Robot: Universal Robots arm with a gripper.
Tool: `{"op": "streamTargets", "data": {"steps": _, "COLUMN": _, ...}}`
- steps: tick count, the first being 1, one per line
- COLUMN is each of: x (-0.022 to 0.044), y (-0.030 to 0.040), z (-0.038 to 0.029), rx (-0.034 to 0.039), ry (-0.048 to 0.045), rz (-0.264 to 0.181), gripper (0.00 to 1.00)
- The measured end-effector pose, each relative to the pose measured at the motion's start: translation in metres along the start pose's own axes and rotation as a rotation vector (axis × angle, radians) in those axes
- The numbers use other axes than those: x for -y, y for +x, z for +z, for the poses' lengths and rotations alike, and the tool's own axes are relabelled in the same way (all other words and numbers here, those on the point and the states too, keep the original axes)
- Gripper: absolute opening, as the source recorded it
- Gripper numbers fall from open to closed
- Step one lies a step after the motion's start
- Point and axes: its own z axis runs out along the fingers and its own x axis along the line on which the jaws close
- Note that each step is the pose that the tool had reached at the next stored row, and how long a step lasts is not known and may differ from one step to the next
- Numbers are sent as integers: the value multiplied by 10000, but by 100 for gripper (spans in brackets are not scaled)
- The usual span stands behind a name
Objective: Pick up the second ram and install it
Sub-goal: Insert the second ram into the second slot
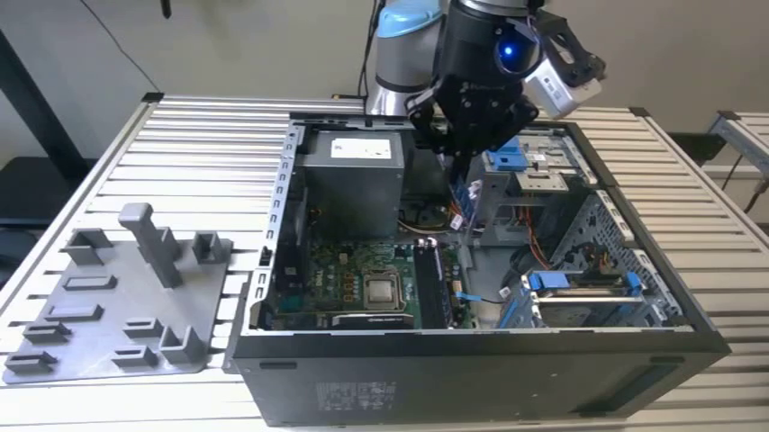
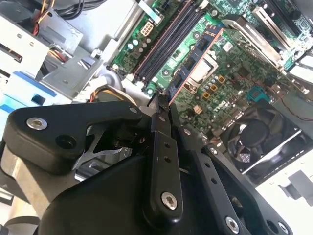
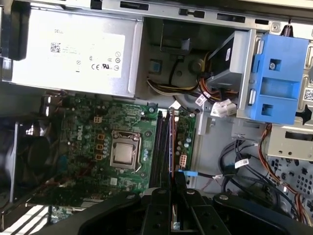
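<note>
My gripper (image 1: 460, 166) hangs over the open computer case (image 1: 481, 360), shut on the second ram (image 1: 462, 200), which hangs upright from its fingers above the case's middle. In the second wrist view the black fingers (image 2: 159, 147) pinch the dark stick (image 2: 195, 58), and its chips and reddish edge run out over the green motherboard (image 2: 234, 63). In the first wrist view the ram (image 3: 171, 147) is seen edge on as a thin line, directly over the long dark memory slots (image 3: 160, 147) beside the processor socket (image 3: 124, 149). It is held above the board, apart from the slots.
A grey power-supply box (image 1: 348, 175) fills the case's far corner on the exterior view's left. Blue drive brackets (image 1: 577, 281) and loose cables (image 3: 234, 166) crowd the exterior view's right. A black fan (image 2: 259, 137) sits by the board. A grey fixture plate (image 1: 121, 297) lies outside the case.
</note>
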Motion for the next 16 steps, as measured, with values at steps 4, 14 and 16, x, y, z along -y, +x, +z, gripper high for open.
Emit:
{"op": "streamTargets", "data": {"steps": 4, "x": -4, "y": 0, "z": 26, "rx": 0, "ry": 2, "rz": 10, "gripper": 14}}
{"op": "streamTargets", "data": {"steps": 14, "x": -10, "y": -1, "z": 133, "rx": -1, "ry": 0, "rz": 50, "gripper": 14}}
{"op": "streamTargets", "data": {"steps": 16, "x": -11, "y": -1, "z": 152, "rx": -1, "ry": 0, "rz": 63, "gripper": 14}}
